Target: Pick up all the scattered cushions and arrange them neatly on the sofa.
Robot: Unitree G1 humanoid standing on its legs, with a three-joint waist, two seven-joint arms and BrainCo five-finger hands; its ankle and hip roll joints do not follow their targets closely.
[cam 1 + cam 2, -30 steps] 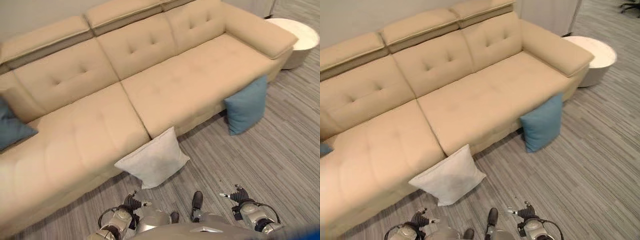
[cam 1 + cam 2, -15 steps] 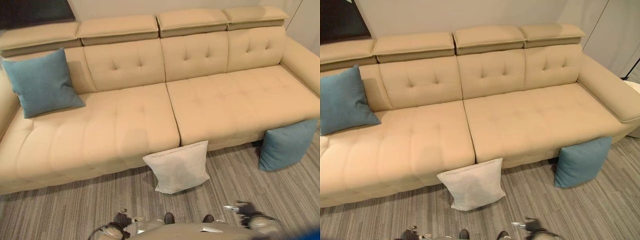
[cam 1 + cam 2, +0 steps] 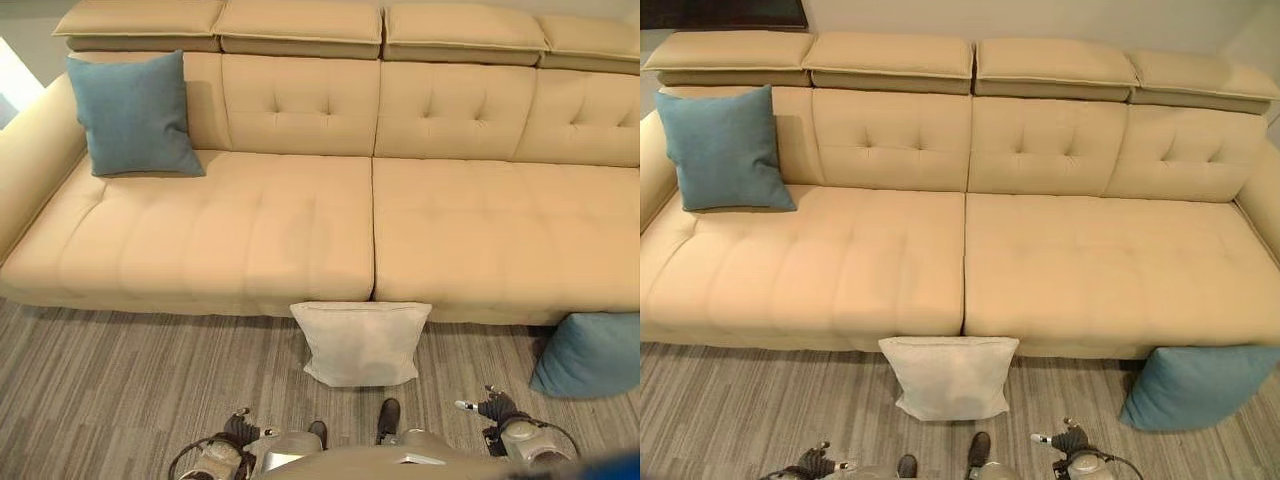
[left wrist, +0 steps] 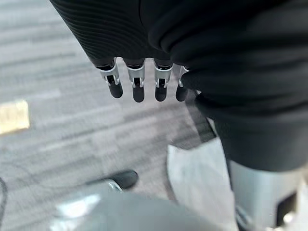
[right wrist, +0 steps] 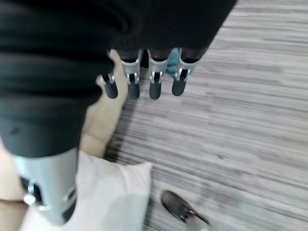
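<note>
The sofa (image 3: 1060,270) runs across the far side of the floor (image 3: 740,410), with one cushion (image 3: 724,150) propped upright on the seat at its left end, leaning against the backrest beside the left armrest. A second cushion (image 3: 950,377) stands on the floor in front of the sofa's middle, leaning against the base just below the seam between the two seats, and a third cushion (image 3: 1195,385) sits on the floor well to the right of it, against the base near the sofa's right end. The left hand (image 3: 238,428) and right hand (image 3: 492,407) hang low on the near side, to either side of the middle cushion and apart from it.
</note>
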